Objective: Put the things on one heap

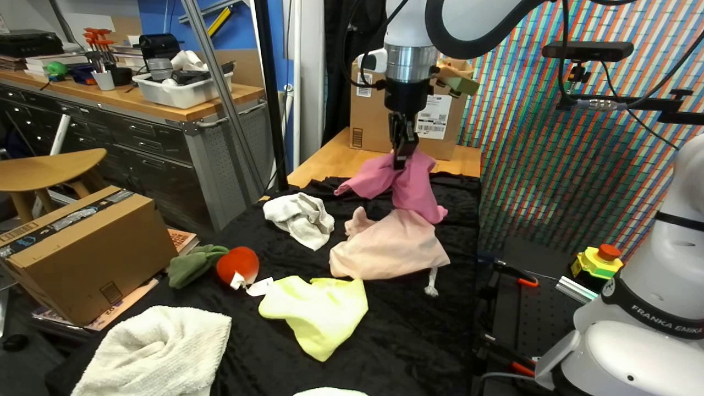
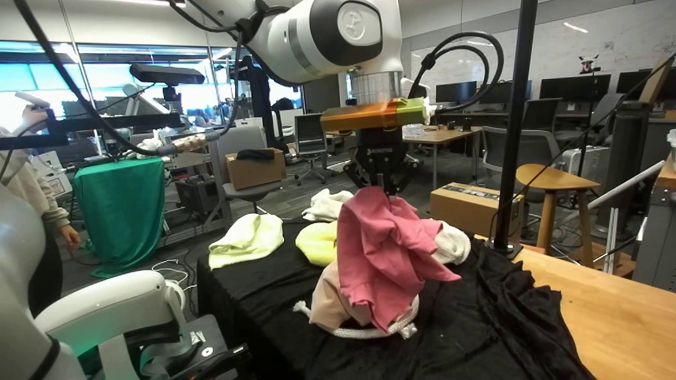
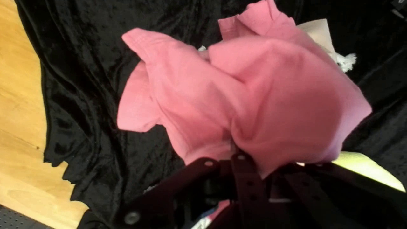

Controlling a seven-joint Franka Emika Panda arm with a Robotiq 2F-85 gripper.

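My gripper [image 1: 400,163] is shut on a pink cloth [image 1: 416,184] and holds it up at the far end of the black-covered table. The cloth hangs in folds beside a beige drawstring bag [image 1: 388,247]; its lower end overlaps the bag in view, contact unclear. In the wrist view the pink cloth [image 3: 254,89] hides the fingertips and most of the bag [image 3: 319,35]. A yellow cloth [image 1: 319,311], a greyish-white cloth [image 1: 301,219] and a white towel [image 1: 157,349] lie apart on the table. A red round thing [image 1: 237,265] with tags touches a green soft thing [image 1: 192,267].
In an exterior view a pale yellow cloth [image 2: 247,240] lies near the table edge. A cardboard box [image 1: 379,121] stands on the wood behind the black cover [image 1: 418,335]. Another box [image 1: 91,253] stands beside the table. A black pole [image 2: 511,132] rises at a table corner.
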